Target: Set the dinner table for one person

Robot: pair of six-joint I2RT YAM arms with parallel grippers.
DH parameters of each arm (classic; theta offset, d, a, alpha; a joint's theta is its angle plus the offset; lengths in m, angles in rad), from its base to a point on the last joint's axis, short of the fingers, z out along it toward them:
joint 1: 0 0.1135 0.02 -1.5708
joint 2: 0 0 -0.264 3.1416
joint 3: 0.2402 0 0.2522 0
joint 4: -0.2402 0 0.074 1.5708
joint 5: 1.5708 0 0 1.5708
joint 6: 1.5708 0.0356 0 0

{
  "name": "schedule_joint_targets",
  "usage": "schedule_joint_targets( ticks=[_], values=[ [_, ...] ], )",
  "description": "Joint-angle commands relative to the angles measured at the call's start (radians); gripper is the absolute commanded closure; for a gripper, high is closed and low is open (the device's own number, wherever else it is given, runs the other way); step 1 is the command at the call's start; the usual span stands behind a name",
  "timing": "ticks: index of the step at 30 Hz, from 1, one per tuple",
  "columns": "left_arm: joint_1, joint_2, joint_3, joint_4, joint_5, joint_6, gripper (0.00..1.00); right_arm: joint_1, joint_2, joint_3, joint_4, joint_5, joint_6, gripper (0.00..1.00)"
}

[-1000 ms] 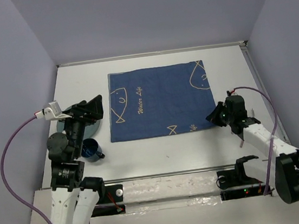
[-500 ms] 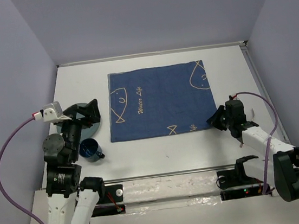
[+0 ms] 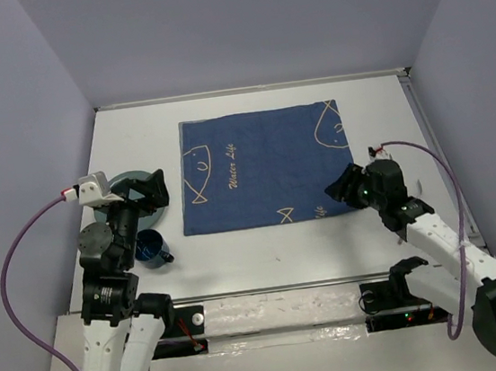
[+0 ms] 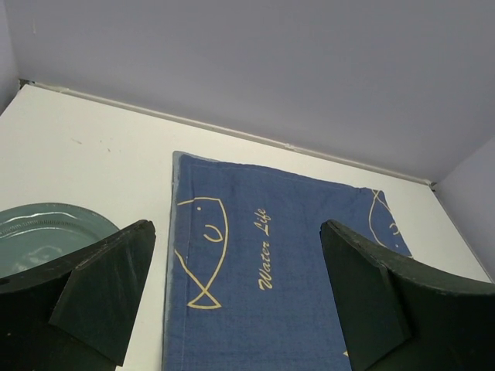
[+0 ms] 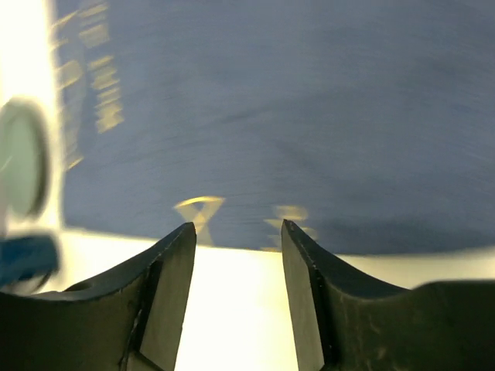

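Our two arms reach over the white dinner table (image 3: 265, 247), which has lilac walls behind it and at its sides.
We see our left gripper (image 3: 151, 195) partly over a green plate (image 4: 46, 232), jaws spread wide and empty, with a blue mug (image 3: 150, 248) nearer the base. The fish cloth (image 3: 264, 165) lies flat mid-table. Our right gripper (image 3: 343, 188) is at the cloth's near right corner, jaws parted on nothing.

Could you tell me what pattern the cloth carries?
Yellow fish outlines and "Water Life" lettering on dark blue cloth; left wrist view.
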Motion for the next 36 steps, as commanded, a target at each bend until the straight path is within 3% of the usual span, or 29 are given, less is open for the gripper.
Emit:
schedule_joint_targets(
  ticks=[1,4,8,11,17,23,30,33,36],
  values=[
    [0.0,-0.012,-0.001,0.054,-0.019,0.024,0.01,0.233,0.042,0.157,0.127,-0.034,-0.081,0.43],
    [0.0,-0.018,0.007,0.034,-0.087,0.033,0.01,0.536,0.19,0.263,0.219,-0.012,-0.19,0.4],
    [0.001,-0.026,0.031,-0.006,-0.247,0.041,0.01,0.754,0.496,0.528,0.242,0.003,-0.339,0.33],
    [0.004,-0.05,0.033,-0.024,-0.351,0.03,0.01,0.842,0.624,0.652,0.25,-0.026,-0.393,0.27],
    [0.012,-0.08,0.039,-0.067,-0.496,-0.051,0.01,0.905,0.899,0.975,0.175,0.014,-0.355,0.21],
    [0.017,-0.09,0.041,-0.072,-0.519,-0.072,0.01,0.942,1.156,1.247,0.093,0.206,-0.249,0.22],
    [0.017,-0.116,0.048,-0.072,-0.517,-0.056,0.01,0.973,1.387,1.533,-0.057,0.273,-0.226,0.27],
    [0.015,-0.126,0.048,-0.072,-0.517,-0.054,0.01,0.982,1.433,1.584,-0.103,0.281,-0.212,0.28],
    [0.015,-0.13,0.048,-0.073,-0.517,-0.052,0.01,0.982,1.47,1.61,-0.134,0.322,-0.195,0.4]
  ],
)
